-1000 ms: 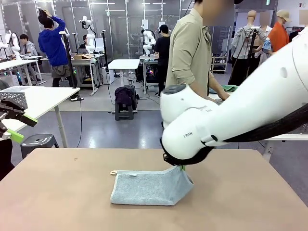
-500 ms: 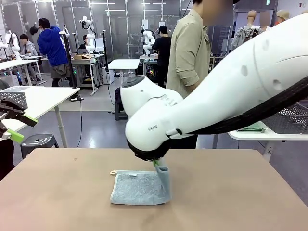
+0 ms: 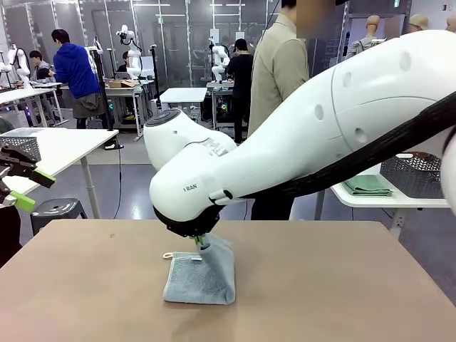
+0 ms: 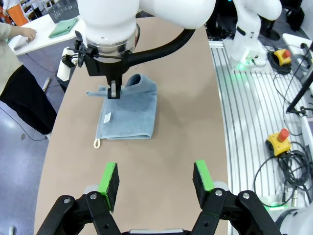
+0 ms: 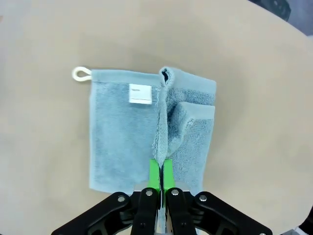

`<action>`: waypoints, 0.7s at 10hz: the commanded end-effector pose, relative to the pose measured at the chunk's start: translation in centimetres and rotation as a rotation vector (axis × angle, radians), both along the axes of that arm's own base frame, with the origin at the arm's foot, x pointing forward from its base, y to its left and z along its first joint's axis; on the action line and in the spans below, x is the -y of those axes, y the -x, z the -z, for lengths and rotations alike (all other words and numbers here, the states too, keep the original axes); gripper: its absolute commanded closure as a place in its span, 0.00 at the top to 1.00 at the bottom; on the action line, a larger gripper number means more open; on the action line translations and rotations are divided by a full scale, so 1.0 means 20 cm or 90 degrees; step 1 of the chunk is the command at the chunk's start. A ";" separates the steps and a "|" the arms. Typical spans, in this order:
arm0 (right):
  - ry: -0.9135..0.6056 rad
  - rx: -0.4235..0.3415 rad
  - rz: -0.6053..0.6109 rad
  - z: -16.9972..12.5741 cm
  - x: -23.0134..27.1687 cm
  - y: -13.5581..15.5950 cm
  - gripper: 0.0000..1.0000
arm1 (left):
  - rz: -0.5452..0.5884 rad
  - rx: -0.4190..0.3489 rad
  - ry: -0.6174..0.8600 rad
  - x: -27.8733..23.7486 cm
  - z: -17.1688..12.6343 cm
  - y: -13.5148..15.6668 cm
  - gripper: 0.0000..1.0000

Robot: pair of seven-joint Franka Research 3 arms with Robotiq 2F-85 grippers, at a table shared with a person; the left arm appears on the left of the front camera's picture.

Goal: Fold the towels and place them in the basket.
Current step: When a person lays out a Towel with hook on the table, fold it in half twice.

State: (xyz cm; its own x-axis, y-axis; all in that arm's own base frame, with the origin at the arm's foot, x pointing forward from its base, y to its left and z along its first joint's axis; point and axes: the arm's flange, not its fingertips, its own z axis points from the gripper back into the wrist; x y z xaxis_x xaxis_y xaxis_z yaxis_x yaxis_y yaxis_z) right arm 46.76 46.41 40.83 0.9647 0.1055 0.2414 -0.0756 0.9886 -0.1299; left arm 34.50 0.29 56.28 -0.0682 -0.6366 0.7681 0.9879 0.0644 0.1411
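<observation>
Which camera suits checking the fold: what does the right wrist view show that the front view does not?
Right wrist view: from above, the towel's white label and the flap's layers bunched along the pinched edge. Front view: the person at the far side, the wire basket on a side table, and the open left gripper. Both: the right gripper shut on the towel's raised edge, and the corner loop.

A tan tabletop (image 3: 342, 285) spans the bottom of the front view, with grey floor (image 3: 142, 185) beyond it. At middle left, 1 white table (image 3: 64, 146) stands over a dark stool (image 3: 57, 210). Another white table (image 3: 183, 95) sits at upper centre, and a third white table (image 3: 377, 199) at right. Dark glass partitions (image 3: 178, 28) line the back.
</observation>
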 end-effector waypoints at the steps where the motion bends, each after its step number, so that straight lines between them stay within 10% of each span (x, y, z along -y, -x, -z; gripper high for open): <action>1: -0.014 -0.001 0.041 0.00 -0.08 0.00 0.03 | 0.013 0.009 0.016 0.00 -0.01 0.00 0.77; 7: -0.026 0.001 0.027 0.01 -0.11 -0.02 0.03 | 0.013 0.009 0.016 0.00 -0.01 0.00 0.77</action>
State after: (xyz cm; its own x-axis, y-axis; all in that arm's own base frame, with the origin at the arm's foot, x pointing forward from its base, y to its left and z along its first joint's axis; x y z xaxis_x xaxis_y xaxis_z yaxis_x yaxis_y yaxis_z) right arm 47.58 48.55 40.61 0.9678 0.0456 0.2477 -0.0265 0.9965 -0.0798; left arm 34.49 0.31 56.27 -0.0678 -0.6366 0.7682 0.9879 0.0647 0.1408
